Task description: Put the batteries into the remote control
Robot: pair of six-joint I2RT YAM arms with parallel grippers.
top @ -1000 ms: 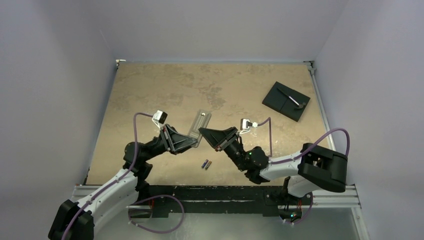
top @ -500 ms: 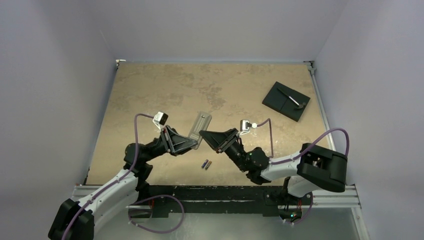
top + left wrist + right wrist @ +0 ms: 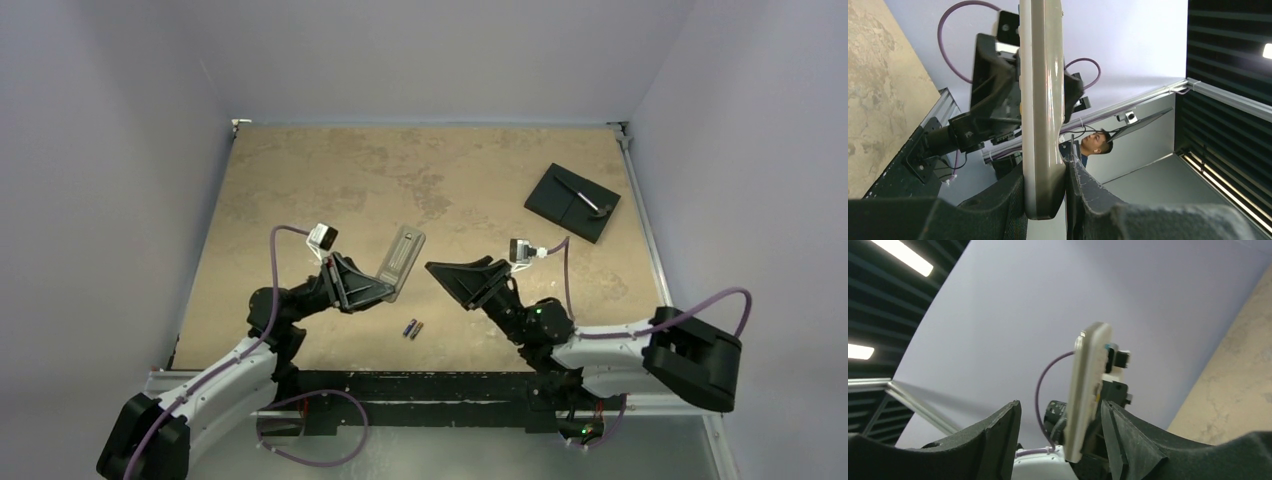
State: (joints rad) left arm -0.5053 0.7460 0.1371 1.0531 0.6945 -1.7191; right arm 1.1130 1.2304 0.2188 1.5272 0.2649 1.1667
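Note:
My left gripper [image 3: 386, 290] is shut on the lower end of the remote control [image 3: 401, 260] and holds it tilted above the table, grey back towards the top camera. In the left wrist view the remote [image 3: 1041, 100] stands edge-on, clamped between both fingers of the gripper [image 3: 1045, 200]. My right gripper [image 3: 438, 271] is open and empty, a short way to the right of the remote. In the right wrist view the remote [image 3: 1089, 390] shows beyond the spread fingers of that gripper [image 3: 1060, 420], touching neither. The two batteries [image 3: 411, 329] lie side by side on the table below the remote.
A black square plate [image 3: 572, 202] with a small tool on it lies at the back right. The tan table [image 3: 300, 180] is walled on three sides. Both arm bases sit at the near edge.
My right gripper has drawn back to the right, away from the remote it was touching. My left gripper still holds the remote in much the same place.

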